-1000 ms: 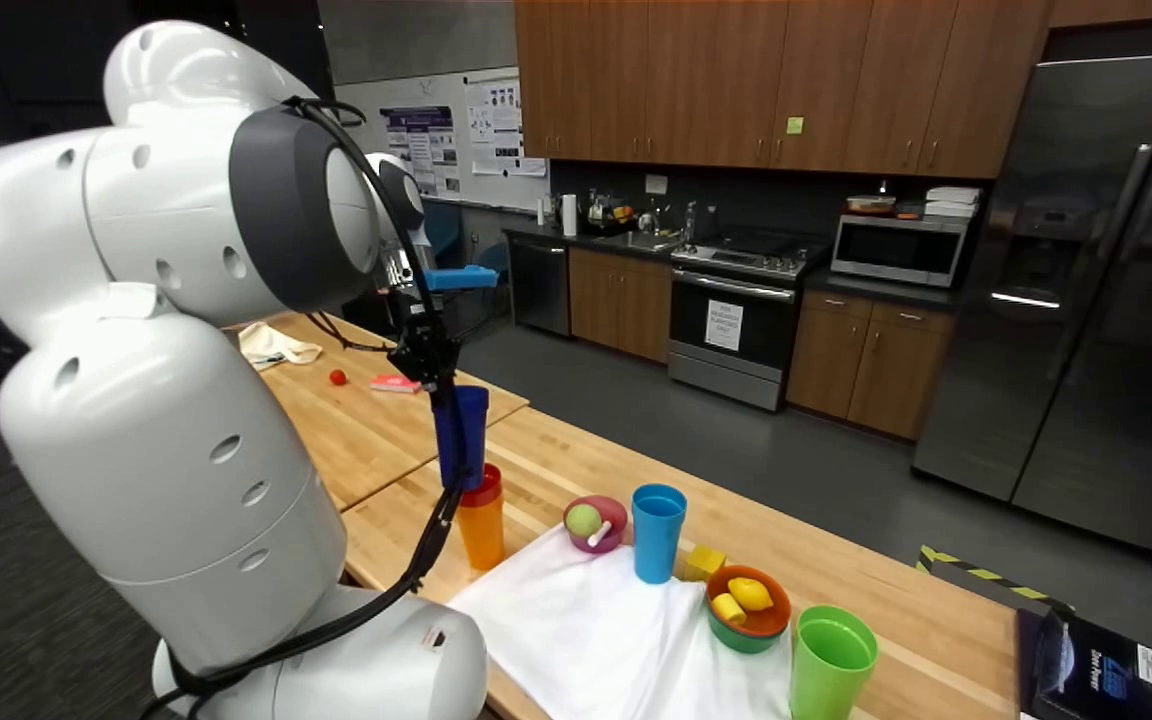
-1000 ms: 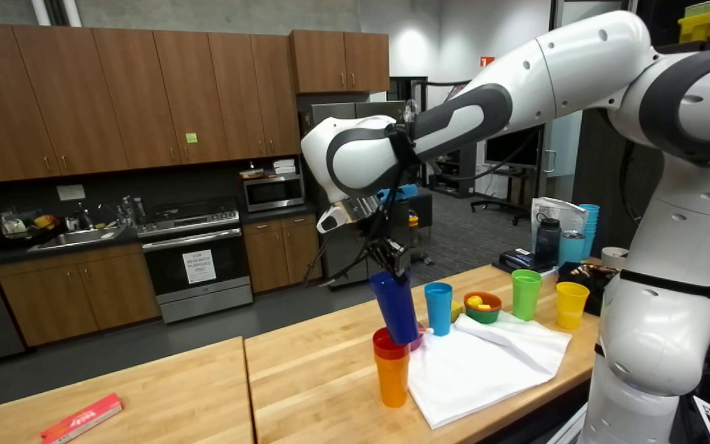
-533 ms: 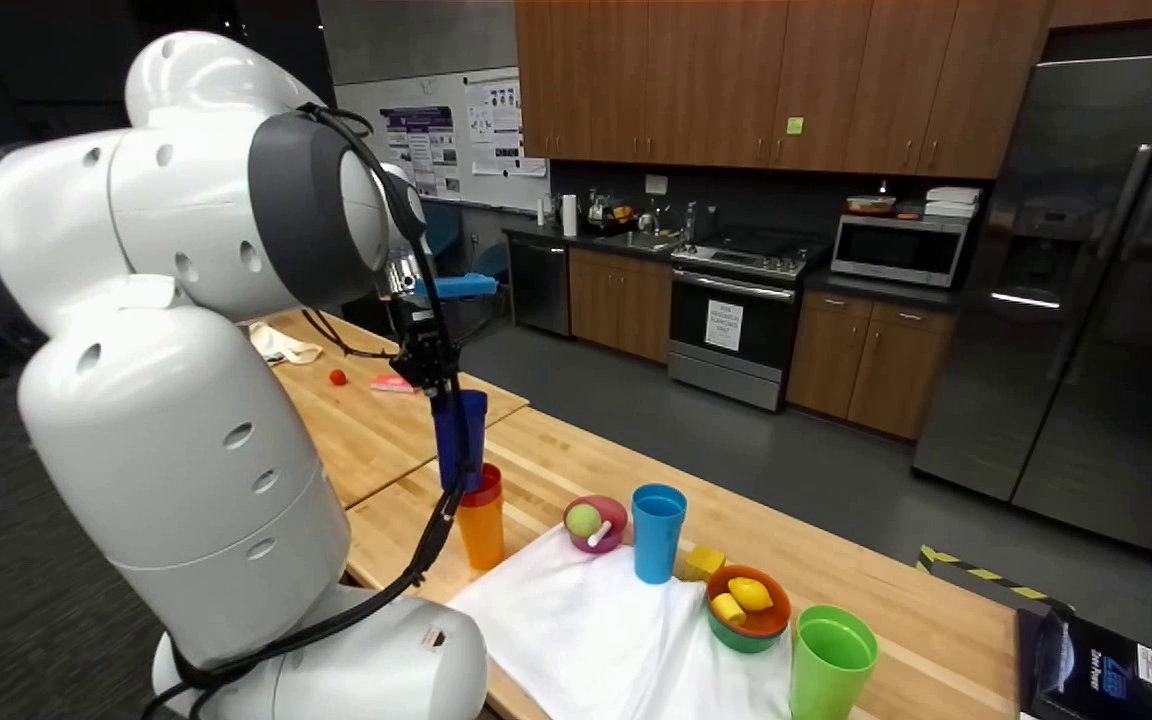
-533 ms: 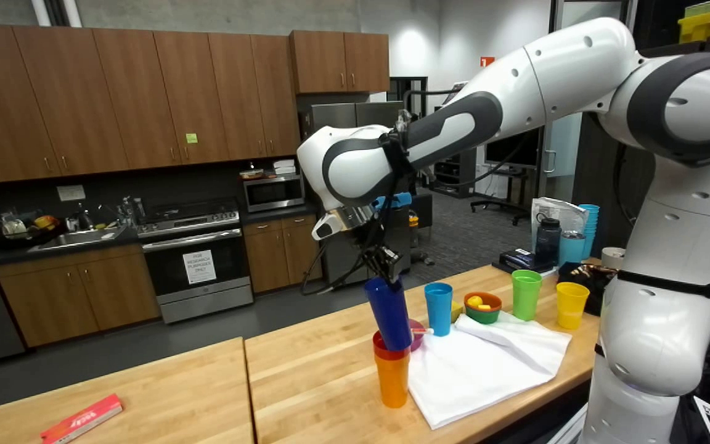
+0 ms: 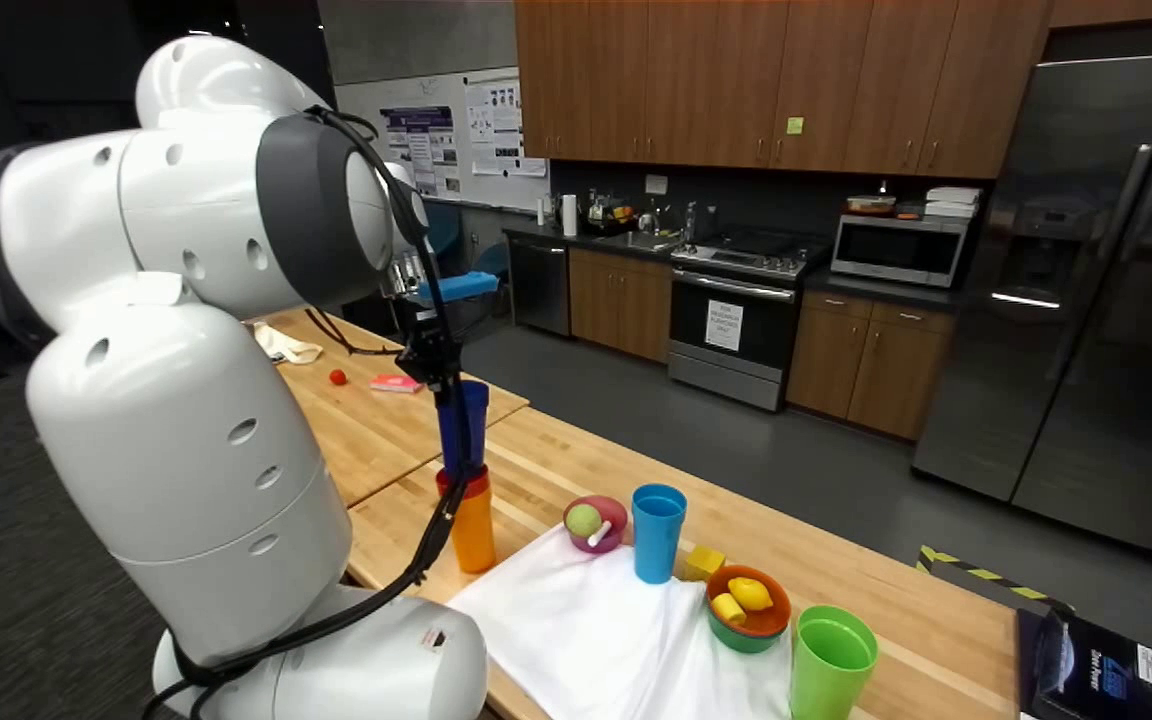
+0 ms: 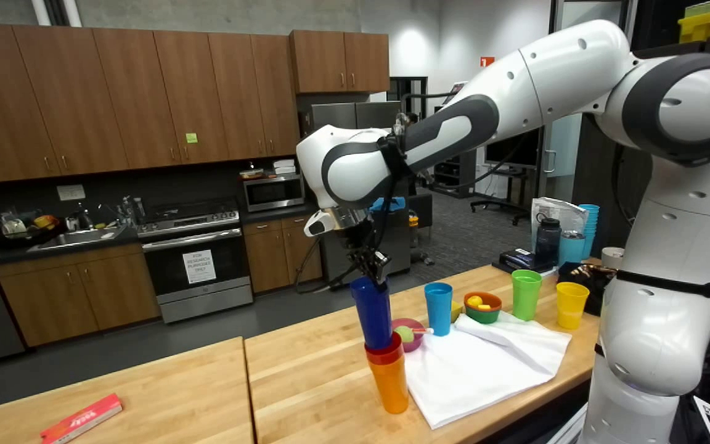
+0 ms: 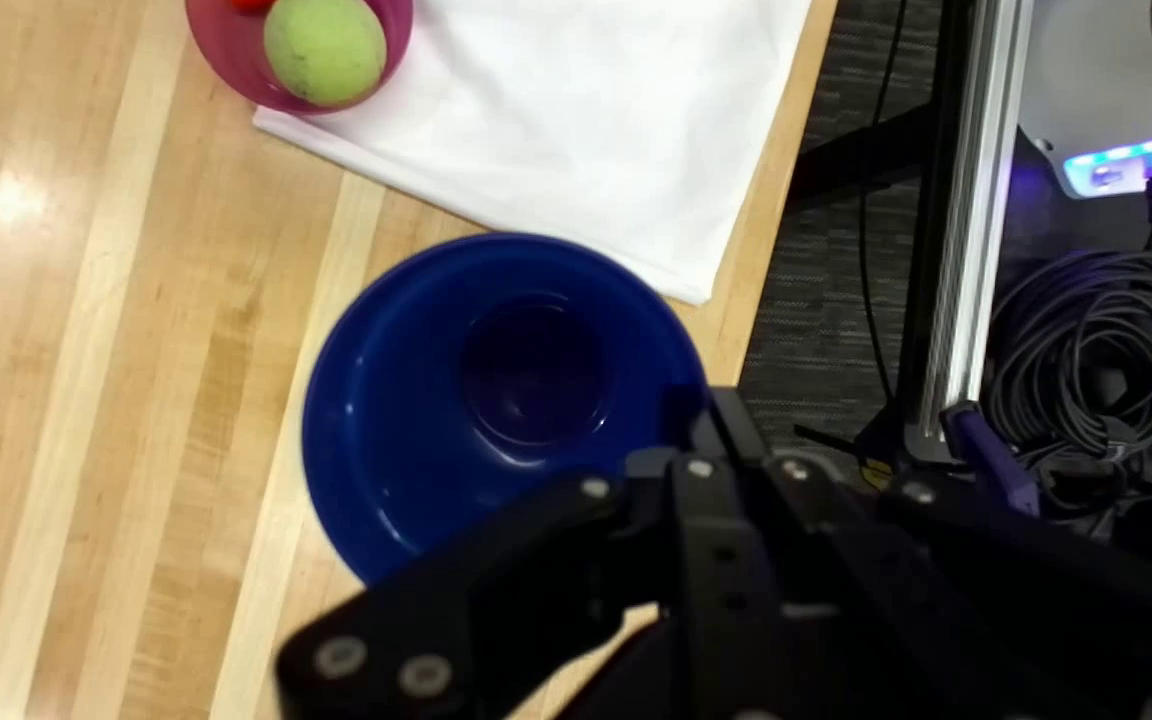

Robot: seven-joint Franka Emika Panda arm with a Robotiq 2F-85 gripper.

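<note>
My gripper (image 7: 720, 422) is shut on the rim of a dark blue cup (image 7: 386, 400); the wrist view looks down into it. In an exterior view the blue cup (image 6: 372, 313) hangs below the gripper (image 6: 381, 283), tilted a little. Its base meets the mouth of a red cup (image 6: 386, 356), seemingly just inside the rim. The red cup is nested in an orange cup (image 6: 390, 388), and this stack leans slightly. From another side, the blue cup (image 5: 464, 430) stands over the red cup (image 5: 476, 486) and the orange cup (image 5: 476, 535), partly behind the arm's cable.
Beside the stack lies a white cloth (image 6: 484, 370). Around it stand a magenta bowl (image 6: 415, 340) with a green ball, a light blue cup (image 6: 439, 308), nested bowls (image 6: 483, 316) with yellow items, a green cup (image 6: 526, 296) and a yellow cup (image 6: 571, 305). A pink box (image 6: 82, 419) lies apart.
The blue cup has swung more upright, its base shifting over the red cup's mouth. The red and orange stack has shifted slightly and now leans. The gripper has kept its hold.
</note>
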